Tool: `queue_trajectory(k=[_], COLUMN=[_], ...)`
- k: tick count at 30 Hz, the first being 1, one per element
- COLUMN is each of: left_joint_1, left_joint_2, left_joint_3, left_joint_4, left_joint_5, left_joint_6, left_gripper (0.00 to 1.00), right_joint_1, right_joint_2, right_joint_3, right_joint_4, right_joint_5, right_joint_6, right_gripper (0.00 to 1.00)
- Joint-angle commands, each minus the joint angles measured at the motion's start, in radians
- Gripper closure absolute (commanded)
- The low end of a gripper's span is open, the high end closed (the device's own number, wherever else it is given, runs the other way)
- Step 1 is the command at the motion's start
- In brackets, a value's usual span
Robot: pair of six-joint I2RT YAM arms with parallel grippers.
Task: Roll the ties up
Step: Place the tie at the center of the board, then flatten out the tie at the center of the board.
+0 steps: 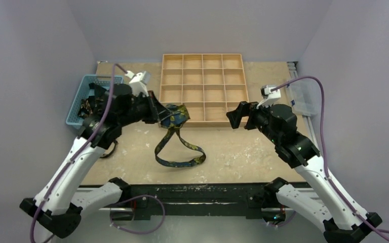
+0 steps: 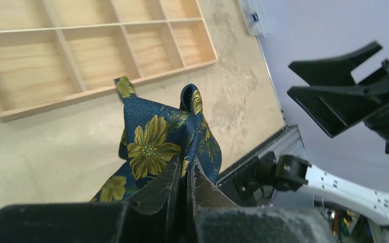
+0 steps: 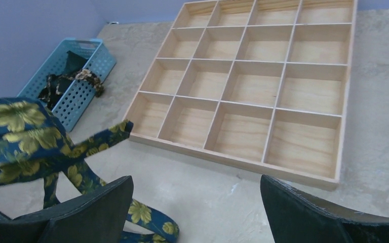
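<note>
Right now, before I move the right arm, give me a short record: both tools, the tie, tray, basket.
left tool: shut on the tie, holding it above the table
right tool: open, empty
tie: bunched at the left tool, rest looping down onto the table, not rolled
wooden tray: sixteen compartments, all empty
blue basket: far left, dark patterned fabric inside

The left gripper (image 2: 186, 178) pinches the tie (image 2: 152, 142), and the fabric between its jaws is partly in sight. In the blue basket (image 3: 83, 98), at nine o'clock from the tray (image 3: 233, 161), a dark bundle (image 3: 61, 83) is too tangled to count. From the right wrist, the tie runs off the left edge.
</note>
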Motion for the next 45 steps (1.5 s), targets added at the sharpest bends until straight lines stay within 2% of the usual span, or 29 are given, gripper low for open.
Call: queue_trajectory(k=[1, 3, 4, 6, 8, 9, 13, 17, 22, 24, 28, 30, 33, 37, 41, 45], left_joint_1=[-0.237, -0.345, -0.39, -0.463, -0.487, -0.485, -0.452, -0.413, -0.305, -0.292, -0.284, -0.29, -0.364, -0.521, -0.706, -0.819], left_joint_2=[0.162, 0.336, 0.433, 0.579, 0.615, 0.583, 0.417, 0.277, 0.135, 0.107, 0.136, 0.146, 0.151, 0.252, 0.364, 0.481], left_joint_3=[0.03, 0.115, 0.175, 0.3, 0.349, 0.324, 0.172, -0.021, -0.293, -0.357, -0.414, -0.462, -0.53, -0.444, -0.359, -0.27], left_joint_4=[0.179, 0.203, 0.2, 0.14, 0.093, 0.112, 0.176, 0.203, 0.266, 0.27, 0.228, 0.266, 0.377, 0.356, 0.328, 0.305], left_joint_5=[-0.094, -0.099, -0.094, -0.151, -0.235, -0.248, -0.3, -0.286, -0.213, -0.23, -0.274, -0.253, -0.225, -0.271, -0.38, -0.434], left_joint_6=[-0.062, -0.085, -0.084, -0.057, -0.033, -0.027, 0.052, 0.111, 0.065, 0.04, -0.065, -0.112, -0.123, -0.041, 0.044, 0.11], left_gripper=[1.0, 1.0, 0.94, 0.62, 0.09, 0.01, 0.0, 0.0, 0.0, 0.0, 0.1, 0.17, 0.29, 0.45, 0.47, 0.44], right_joint_1=[-0.001, -0.002, -0.002, -0.004, -0.003, -0.002, -0.003, -0.003, -0.001, -0.002, -0.001, -0.001, -0.001, -0.001, -0.001, 0.0], right_joint_2=[-0.027, -0.033, -0.033, -0.033, -0.032, -0.034, -0.043, 0.031, 0.134, 0.195, 0.322, 0.353, 0.36, 0.397, 0.361, 0.297], right_joint_3=[0.1, 0.12, 0.126, 0.137, 0.14, 0.137, 0.092, 0.046, -0.04, -0.071, -0.109, -0.108, -0.129, -0.139, -0.201, -0.247], right_joint_4=[-0.12, -0.158, -0.177, -0.205, -0.234, -0.245, -0.247, -0.243, -0.158, -0.115, -0.049, -0.041, -0.021, -0.006, 0.051, 0.069], right_joint_5=[0.132, 0.19, 0.22, 0.255, 0.263, 0.261, 0.212, 0.061, -0.011, -0.042, -0.071, -0.075, -0.056, -0.051, -0.072, -0.075], right_joint_6=[-0.014, -0.016, -0.018, -0.019, -0.018, -0.015, -0.02, -0.059, -0.077, -0.075, -0.078, -0.076, -0.076, -0.059, -0.005, 0.033], right_gripper=[0.02, 0.02, 0.02, 0.02, 0.02, 0.02, 0.02, 0.03, 0.12, 0.16, 0.22, 0.25, 0.27, 0.3, 0.29, 0.29])
